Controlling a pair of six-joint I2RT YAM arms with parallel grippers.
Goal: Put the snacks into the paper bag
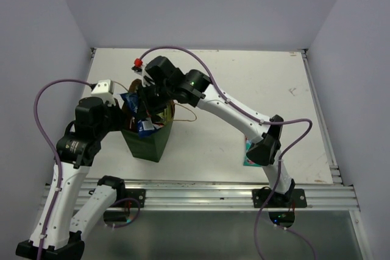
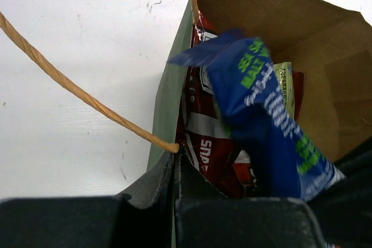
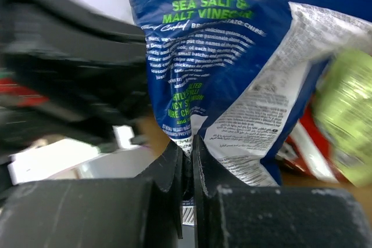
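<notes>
The dark green paper bag (image 1: 148,143) stands upright at the left middle of the table. My left gripper (image 1: 127,114) is shut on its left wall (image 2: 168,103), beside a tan string handle (image 2: 75,88). My right gripper (image 1: 145,103) is shut on the lower edge of the dark blue-white packet (image 3: 221,56) and holds it in the bag's mouth (image 2: 261,114). Inside the bag lie the red chip bag (image 2: 215,149) and the small pale green packet (image 2: 285,82). The teal-pink bag (image 1: 248,155) lies on the table under the right arm. The orange gummy bag is hidden.
The right arm stretches across the table from its base (image 1: 274,196) to the bag. A metal rail (image 1: 201,190) runs along the near edge. White walls enclose the table on three sides.
</notes>
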